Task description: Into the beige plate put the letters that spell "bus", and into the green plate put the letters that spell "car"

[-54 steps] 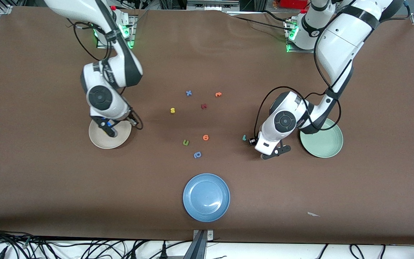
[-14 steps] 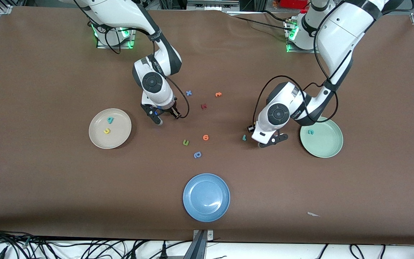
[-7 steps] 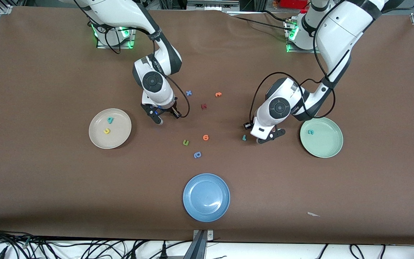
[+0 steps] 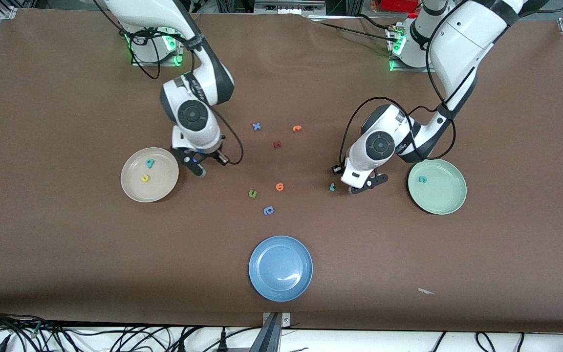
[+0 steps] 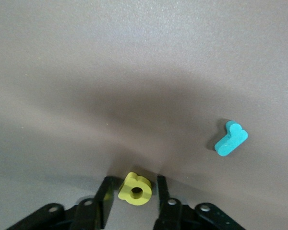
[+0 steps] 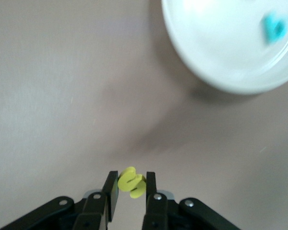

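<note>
My right gripper (image 4: 198, 168) (image 6: 131, 184) is shut on the yellow "s" (image 6: 132, 182), held over the table just beside the rim of the beige plate (image 4: 164, 188) (image 6: 216, 72). That plate holds the teal "b" (image 4: 150, 163) (image 6: 274, 28) and the yellow "u" (image 4: 145, 178). My left gripper (image 4: 362, 187) (image 5: 133, 191) is low over the table with the yellow "a" (image 5: 135, 189) lying between its open fingers; one finger stands a little off it. The teal "r" (image 4: 332, 187) (image 5: 231, 138) lies close by. The green plate (image 4: 445, 200) holds the teal "c" (image 4: 422, 179).
Loose letters lie mid-table: a blue x (image 4: 256, 126), an orange one (image 4: 296, 128), a dark red one (image 4: 277, 144), another orange one (image 4: 279, 187), a green u-shape (image 4: 252, 194) and a blue round one (image 4: 268, 210). A blue plate (image 4: 280, 268) sits nearer the camera.
My right gripper has closed on the "s", lifted it and carried it toward the beige plate. My left gripper has shifted away from the camera and its fingers have narrowed around the "a".
</note>
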